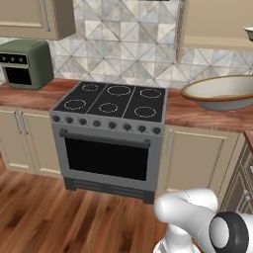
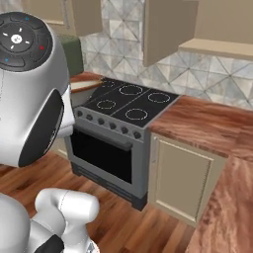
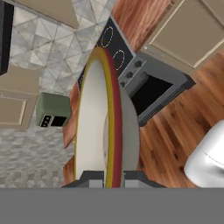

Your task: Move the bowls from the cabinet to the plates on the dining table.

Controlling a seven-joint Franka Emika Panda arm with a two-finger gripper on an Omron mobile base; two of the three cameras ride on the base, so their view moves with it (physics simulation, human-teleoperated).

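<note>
cream bowl [image 3: 94, 127] | rim pinched in claw [image 3: 113, 180] | stove [image 1: 111, 101] beyond | no legible writing

Stove [image 1: 111, 101]: flat black top, bare, open air above.
Wood counter [image 2: 207, 123] right of stove: bare surface in right base view, free passage over it.
Cream bowl [image 1: 220, 92]: large at right of left base view, only hiding part of that counter stretch (gripped at its rim in hand view).
Open cabinet door [image 2: 165, 29]: juts out over the stove's right edge, narrowing overhead room.
Green oven [image 1: 24, 63]: stands on left counter, against wall.
Floor [image 1: 39, 217] before stove: clear.
</note>
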